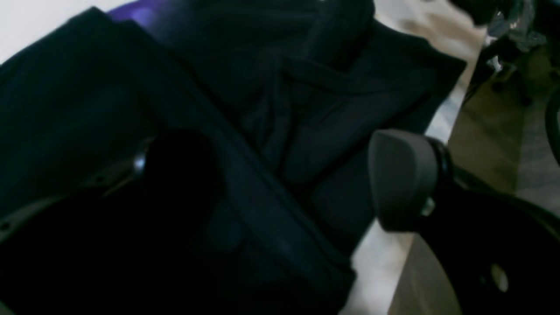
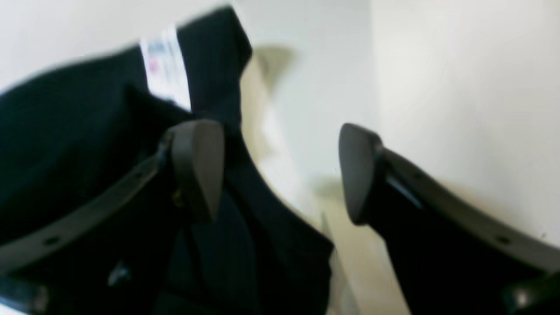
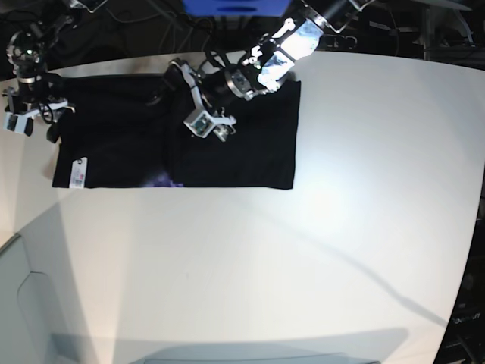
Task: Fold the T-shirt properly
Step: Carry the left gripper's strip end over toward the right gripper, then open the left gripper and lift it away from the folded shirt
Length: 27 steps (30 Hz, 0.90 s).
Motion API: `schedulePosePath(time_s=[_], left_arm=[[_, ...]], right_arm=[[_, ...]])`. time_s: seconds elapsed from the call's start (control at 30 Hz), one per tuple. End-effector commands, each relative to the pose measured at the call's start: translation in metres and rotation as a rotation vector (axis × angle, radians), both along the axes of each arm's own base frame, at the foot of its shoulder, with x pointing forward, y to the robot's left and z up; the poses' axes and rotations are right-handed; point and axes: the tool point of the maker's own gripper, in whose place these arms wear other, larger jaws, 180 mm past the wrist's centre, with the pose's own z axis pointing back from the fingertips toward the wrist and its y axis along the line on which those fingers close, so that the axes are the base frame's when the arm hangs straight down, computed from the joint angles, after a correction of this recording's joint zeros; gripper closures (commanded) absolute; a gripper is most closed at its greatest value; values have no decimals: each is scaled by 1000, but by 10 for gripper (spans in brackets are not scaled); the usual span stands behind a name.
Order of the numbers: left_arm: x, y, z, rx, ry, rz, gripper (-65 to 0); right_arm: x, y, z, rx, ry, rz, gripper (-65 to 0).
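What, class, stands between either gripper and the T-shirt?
Nothing visible does. The left gripper hangs open right over the T-shirt, and the right gripper is open at its edge by the white tag. Only bare table surrounds the cloth.

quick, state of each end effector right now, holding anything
left end effector: open, over the T-shirt, holding nothing
right end effector: open, holding nothing
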Motion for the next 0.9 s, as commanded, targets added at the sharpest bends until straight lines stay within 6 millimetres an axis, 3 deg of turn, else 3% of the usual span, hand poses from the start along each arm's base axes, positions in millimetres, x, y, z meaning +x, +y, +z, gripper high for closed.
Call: schedulePosePath(time_s=[0.0,0.13,0.3,0.57,0.63,0.77,0.87], left_arm=[[4,-9,19,-74,-11,7,-603],[6,-11,38,-229,97,43,-603],[22,7,65,-380,185,79,-603],[28,22,68,-385,199,65,-603],[42,44,64,-357,173,111,-603],[87,106,68,-321,88,271,-603],[105,153,66,-273,49,372,-603]], right_arm=[[8,-2,14,-16,-56,17,-423],[7,-3,14,-17,-54,14,-423],[7,-5,17,-23,-62,9,-423],[10,-7,20,-31,-70,9,-422],[11,-6,20,-29,-70,15,-422],[11,-3,18,-21,-68,18,-422],[17,7,16,-11,-68,44,-423]])
